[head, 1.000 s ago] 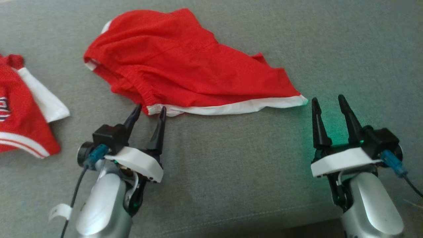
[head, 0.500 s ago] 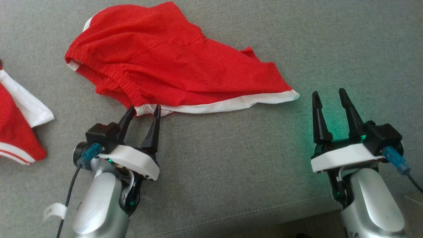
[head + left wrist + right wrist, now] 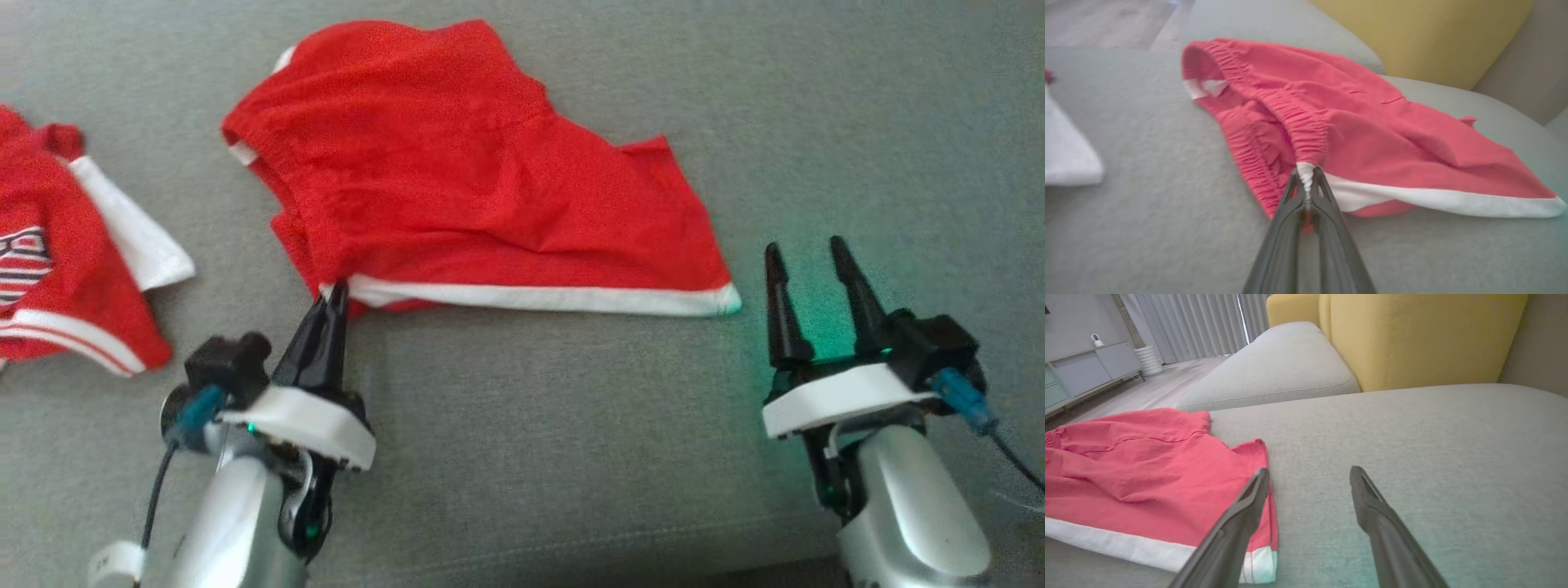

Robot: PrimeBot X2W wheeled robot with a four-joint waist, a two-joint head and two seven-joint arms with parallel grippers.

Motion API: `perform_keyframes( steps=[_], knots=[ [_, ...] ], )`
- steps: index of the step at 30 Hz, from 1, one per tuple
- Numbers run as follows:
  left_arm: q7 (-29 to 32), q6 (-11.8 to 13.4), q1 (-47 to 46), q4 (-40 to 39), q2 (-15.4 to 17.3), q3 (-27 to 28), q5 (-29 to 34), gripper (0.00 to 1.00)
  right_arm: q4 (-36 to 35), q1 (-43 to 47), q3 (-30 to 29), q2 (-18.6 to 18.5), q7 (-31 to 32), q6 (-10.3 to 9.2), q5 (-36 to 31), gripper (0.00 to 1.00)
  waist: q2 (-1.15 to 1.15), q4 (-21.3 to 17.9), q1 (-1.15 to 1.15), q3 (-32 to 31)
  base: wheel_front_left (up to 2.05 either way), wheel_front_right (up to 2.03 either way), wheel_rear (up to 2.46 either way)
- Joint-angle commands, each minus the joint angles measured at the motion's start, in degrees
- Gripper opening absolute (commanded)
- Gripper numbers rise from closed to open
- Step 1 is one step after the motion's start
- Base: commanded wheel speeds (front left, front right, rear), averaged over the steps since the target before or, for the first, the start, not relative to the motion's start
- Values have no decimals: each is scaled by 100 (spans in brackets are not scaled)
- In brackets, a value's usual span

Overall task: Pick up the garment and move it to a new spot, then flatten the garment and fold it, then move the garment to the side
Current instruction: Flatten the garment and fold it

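The garment [image 3: 490, 188], red shorts with a white hem band, lies at upper centre of the head view on the grey cushion [image 3: 571, 425]. The left gripper [image 3: 333, 296] has its jaws together, clamped on the hem's left corner. The right gripper [image 3: 804, 249] has its jaws apart, just beside the hem's right end. At the left edge, the second red garment [image 3: 57, 269] carries a striped print whose lettering is illegible.

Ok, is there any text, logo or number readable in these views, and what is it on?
Nothing can be read as a word or number.
On the second red garment, at the head view's left edge: a striped dark-and-white print, cut off by the frame and too blurred to read.
On the white tag by the left arm's cable: too small to read.
On the red shorts: no writing visible.
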Motion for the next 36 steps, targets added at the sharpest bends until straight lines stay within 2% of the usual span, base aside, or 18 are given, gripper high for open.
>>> perform_keyframes(
  steps=[1, 9, 16, 17, 19, 21, 25, 27, 29, 36],
  knots=[
    [-35, 7, 19, -180, 47, 217, 53, 0, -109, 53, 222, -13, -37, 42, 65, 100, 0, 117, 0, -72, 0, 0, 0],
    [-35, 7, 178, -192, 10, 275, 113, 0, 331, 228, 804, -13, -37, 42, 86, 100, 0, 262, 0, -153, 0, 0, 0],
    [-35, 7, 146, -198, -10, 246, 133, 0, 630, 194, 896, -13, -37, 42, 82, 100, 0, 271, 0, -112, 0, 0, 0],
    [-35, 7, 134, -202, -11, 237, 139, 0, 677, 170, 893, -13, -37, 42, 88, 95, 0, 275, 0, -97, 0, 0, 0],
    [-35, 7, 103, -202, -13, 214, 146, 0, 801, 114, 884, -13, -37, 42, 83, 79, 0, 296, 0, -57, 0, 0, 0],
    [-35, 7, 69, -195, -15, 195, 142, 0, 927, 49, 883, -13, -37, 42, 66, 49, 0, 319, 0, -29, 0, 0, 0],
    [-35, 7, 42, -193, -16, 171, 140, 0, 1031, -20, 875, -13, -37, 42, 19, 40, 0, 349, 0, 3, 0, 0, 0],
    [-35, 7, 44, -191, -17, 162, 142, 0, 1056, -40, 862, -13, -37, 42, 14, 30, 0, 366, 0, 14, 0, 0, 0],
    [-35, 7, 54, -185, -17, 159, 140, 0, 1067, -50, 858, -13, -37, 42, 20, 0, 0, 381, 0, 14, 0, 0, 0],
    [-35, 7, 66, -319, -18, 209, 126, 0, 742, -63, 855, -13, -37, 42, 153, 0, 0, 390, 0, -158, 0, 0, 0]
  ],
)
